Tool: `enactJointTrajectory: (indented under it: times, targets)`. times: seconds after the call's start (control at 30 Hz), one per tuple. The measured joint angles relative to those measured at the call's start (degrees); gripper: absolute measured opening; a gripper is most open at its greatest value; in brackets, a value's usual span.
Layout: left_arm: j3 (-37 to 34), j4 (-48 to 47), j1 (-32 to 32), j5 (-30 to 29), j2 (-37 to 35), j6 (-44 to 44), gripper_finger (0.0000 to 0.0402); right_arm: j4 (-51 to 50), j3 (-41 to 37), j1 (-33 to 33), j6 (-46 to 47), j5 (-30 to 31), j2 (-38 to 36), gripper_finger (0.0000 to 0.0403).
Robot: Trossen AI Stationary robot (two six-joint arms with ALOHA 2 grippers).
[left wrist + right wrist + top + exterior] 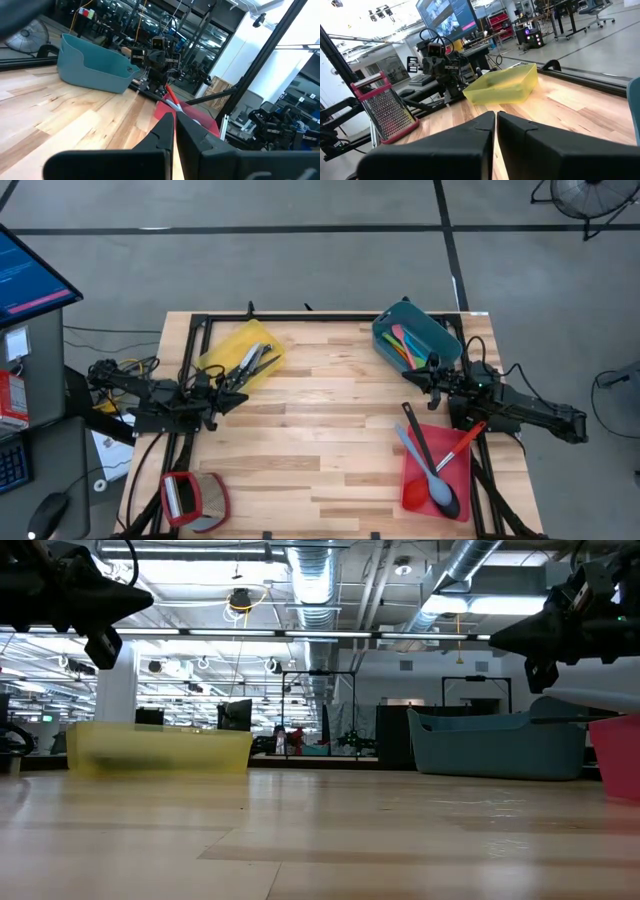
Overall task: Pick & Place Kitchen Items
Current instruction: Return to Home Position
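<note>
At the bench's left side the left tool [237, 399] hangs above the wood, its two fingers pressed together on nothing, its tip just beside the yellow bin [225, 360]. Opposite, the right tool [411, 378] is likewise closed and empty, between the teal bin [432, 330] and the red bin [412, 490].

There are three bins:
- The yellow one, near the far left corner, holds black-handled knives [255, 360], too tangled to count.
- The teal one, at the far right corner, holds pink, green and orange spatulas [404, 345].
- The red one, along the near right edge, holds three items: a black ladle [415, 430], a grey-blue spoon [437, 492] and a red-handled utensil [462, 442].

One red-framed grater [190, 498] lies at the near left corner. Bare bench [330, 440] stretches between the two tools.
</note>
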Motion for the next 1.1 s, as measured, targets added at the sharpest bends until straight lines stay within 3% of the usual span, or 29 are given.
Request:
enactJointTrajectory:
  times: [1.1]
  targets:
    - [0.0,-0.02,0.0,-0.01,0.0,-0.04,0.0002,-0.02,-0.04,0.0,-0.04,0.0,0.02,0.0017]
